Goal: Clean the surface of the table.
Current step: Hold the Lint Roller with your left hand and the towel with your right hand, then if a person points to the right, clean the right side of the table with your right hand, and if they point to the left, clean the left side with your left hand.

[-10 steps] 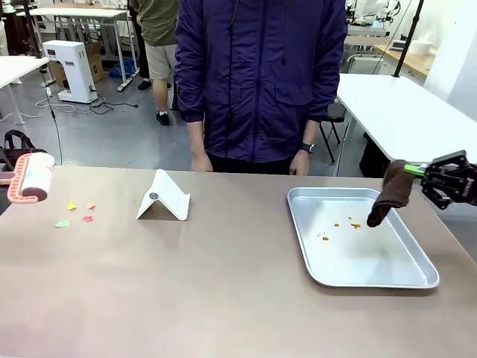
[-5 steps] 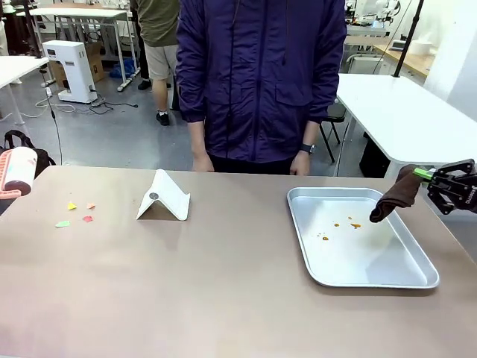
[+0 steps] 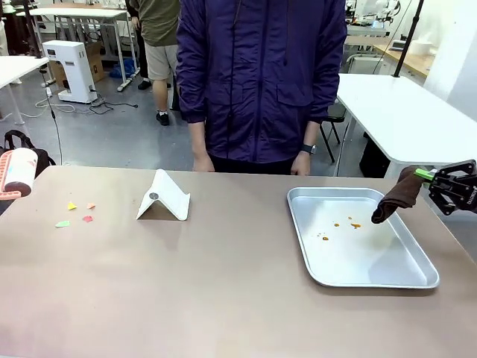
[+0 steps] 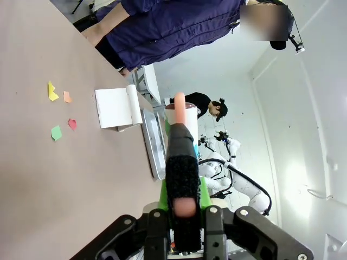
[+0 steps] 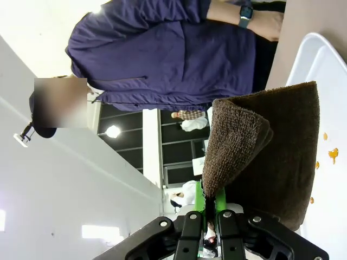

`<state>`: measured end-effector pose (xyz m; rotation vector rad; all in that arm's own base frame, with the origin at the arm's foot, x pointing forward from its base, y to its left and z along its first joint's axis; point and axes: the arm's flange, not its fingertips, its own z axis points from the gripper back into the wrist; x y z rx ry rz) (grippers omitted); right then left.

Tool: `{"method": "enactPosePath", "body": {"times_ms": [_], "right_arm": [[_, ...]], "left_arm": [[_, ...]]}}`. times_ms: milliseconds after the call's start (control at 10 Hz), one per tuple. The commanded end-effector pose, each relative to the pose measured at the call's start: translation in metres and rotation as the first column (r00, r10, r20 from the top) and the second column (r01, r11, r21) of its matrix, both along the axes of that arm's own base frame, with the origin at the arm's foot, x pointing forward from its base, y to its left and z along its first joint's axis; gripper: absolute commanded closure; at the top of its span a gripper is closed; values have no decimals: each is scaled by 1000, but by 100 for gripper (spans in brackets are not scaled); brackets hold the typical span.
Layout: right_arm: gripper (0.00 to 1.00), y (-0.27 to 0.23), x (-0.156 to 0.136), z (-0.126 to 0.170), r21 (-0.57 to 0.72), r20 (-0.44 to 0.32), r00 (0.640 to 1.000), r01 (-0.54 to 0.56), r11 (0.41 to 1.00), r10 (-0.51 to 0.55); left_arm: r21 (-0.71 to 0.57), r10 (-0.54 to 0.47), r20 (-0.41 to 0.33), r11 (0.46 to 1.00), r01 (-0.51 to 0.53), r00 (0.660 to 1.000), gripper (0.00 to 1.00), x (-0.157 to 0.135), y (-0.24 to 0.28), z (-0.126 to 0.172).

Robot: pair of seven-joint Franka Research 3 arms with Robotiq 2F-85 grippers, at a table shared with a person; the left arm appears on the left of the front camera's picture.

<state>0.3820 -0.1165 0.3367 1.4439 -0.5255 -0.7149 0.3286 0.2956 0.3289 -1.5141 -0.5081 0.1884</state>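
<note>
since the lint roller (image 3: 18, 171) was drawn back from over the table's (image 3: 223, 298) left end a second ago, it now hangs off that edge, above the surface and touching nothing, and for the last half second it has barely shifted. the left gripper (image 4: 182, 201) is pinching the roller's black handle between its green pads, as the left wrist view shows. just right of it, four coloured paper scraps (image 3: 87, 218) lie on the brownish top where they lay before, so that patch is not yet cleaned. next along stands a white folded card (image 3: 164, 198), unmoved, and behind the far edge a person (image 3: 261, 82) waits with both hands hanging at the table's rim. toward the right end sits the metal tray (image 3: 373, 265) with a few orange crumbs (image 3: 352, 224) in its far half. the brown cloth (image 3: 395, 198), which dangled lower over those crumbs a second ago, has been pulled outward and up to the tray's right rim. the right gripper (image 3: 426, 177) is clamped on the cloth's upper edge above the table's right end. both tools look to be retreating, so the task seems far from done: the roller would have to come back onto the scraps.
</note>
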Motion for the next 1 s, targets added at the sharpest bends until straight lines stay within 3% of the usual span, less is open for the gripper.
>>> {"method": "enactPosePath", "body": {"times_ms": [0,900], "right_arm": [[100,-2,-2,4,3,-8,1000,-4,1000,4],[100,-2,-2,4,3,-8,1000,-4,1000,4]], "left_arm": [[8,-2,8,1000,1,1000,100,-4,-3,4],[8,-2,8,1000,1,1000,100,-4,-3,4]]}}
